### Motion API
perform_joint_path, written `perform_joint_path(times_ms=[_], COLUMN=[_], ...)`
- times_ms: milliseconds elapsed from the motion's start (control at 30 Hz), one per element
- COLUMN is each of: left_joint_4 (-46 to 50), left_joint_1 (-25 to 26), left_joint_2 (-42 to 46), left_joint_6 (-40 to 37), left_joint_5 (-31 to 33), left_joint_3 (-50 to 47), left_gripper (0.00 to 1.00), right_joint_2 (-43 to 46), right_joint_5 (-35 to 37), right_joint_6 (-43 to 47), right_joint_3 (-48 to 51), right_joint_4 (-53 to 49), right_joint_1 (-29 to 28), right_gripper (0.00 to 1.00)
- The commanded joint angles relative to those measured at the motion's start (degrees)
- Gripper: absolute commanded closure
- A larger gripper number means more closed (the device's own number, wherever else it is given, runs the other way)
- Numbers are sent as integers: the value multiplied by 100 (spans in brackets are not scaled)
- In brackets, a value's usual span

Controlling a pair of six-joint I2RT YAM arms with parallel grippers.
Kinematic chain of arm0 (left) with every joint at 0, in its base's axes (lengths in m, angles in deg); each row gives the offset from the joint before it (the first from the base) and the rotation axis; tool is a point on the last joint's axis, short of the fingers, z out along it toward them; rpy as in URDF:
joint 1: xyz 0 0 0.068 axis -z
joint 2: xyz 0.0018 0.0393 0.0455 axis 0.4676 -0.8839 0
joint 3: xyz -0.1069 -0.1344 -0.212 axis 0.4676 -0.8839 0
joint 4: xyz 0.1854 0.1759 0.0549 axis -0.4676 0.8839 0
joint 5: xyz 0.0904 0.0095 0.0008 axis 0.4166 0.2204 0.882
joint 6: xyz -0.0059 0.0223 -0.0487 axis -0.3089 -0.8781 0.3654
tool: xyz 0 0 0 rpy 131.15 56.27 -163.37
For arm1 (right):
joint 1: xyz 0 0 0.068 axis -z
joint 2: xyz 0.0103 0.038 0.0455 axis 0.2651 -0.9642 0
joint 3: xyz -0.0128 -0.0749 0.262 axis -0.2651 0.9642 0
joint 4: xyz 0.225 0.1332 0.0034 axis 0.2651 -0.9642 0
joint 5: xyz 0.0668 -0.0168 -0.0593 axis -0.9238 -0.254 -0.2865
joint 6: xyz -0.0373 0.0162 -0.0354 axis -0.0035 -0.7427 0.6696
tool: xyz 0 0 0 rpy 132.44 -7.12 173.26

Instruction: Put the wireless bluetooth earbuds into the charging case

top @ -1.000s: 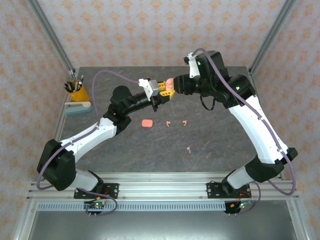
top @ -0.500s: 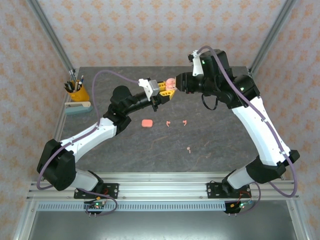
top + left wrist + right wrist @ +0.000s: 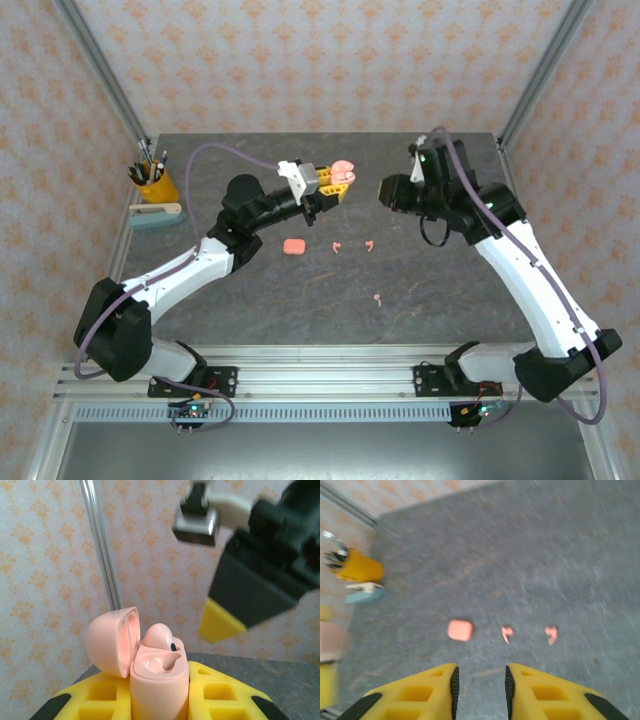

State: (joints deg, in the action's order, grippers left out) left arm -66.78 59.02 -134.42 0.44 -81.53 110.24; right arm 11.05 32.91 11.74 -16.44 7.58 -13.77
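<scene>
Pink and flipped open, the charging case (image 3: 159, 680) stands clamped upright between the left gripper's (image 3: 337, 182) yellow jaws, raised beyond the closed case (image 3: 294, 245) lying on the grey table (image 3: 450, 290). One earbud (image 3: 159, 636) is seated in a well. Just right of the closed case lies a loose earbud (image 3: 337, 245), then another (image 3: 370, 244). A third earbud (image 3: 378, 297) lies farther right, nearer the arm bases. The right gripper (image 3: 480, 682) hovers up and right of the closed case, jaws slightly parted and empty.

Bright, even light from above. Soft, faint shadows on table (image 3: 300, 300). Top view sharp. Right wrist view smeared, blurry. Left wrist view: case (image 3: 157, 680) sharp, background fuzzy.
</scene>
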Motion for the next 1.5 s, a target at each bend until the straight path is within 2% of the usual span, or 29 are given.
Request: perform_joint_path(times_ms=[0,233,467,767,1467], left_joint_4=[-234,-205,-189,-62,17], left_joint_1=[68,69,114,154,155], left_joint_2=[258,386,459,581,626], left_joint_6=[-111,-84,-73,-133,-232], left_joint_5=[117,122,163,210,271], left_joint_3=[-115,-222,-279,-289,-254], left_gripper=[100,100,100,100,100], right_joint_2=[157,192,-181,-982,-2323], right_joint_5=[177,-27,-429,-413,-195], right_joint_6=[-453,-726,-738,-591,-83], right_joint_3=[940,2448,3287,3480,2990], right_joint_4=[161,223,572,920,854], right_joint_1=[22,19,-179,-526,-671], right_gripper=[61,45,44,48,53])
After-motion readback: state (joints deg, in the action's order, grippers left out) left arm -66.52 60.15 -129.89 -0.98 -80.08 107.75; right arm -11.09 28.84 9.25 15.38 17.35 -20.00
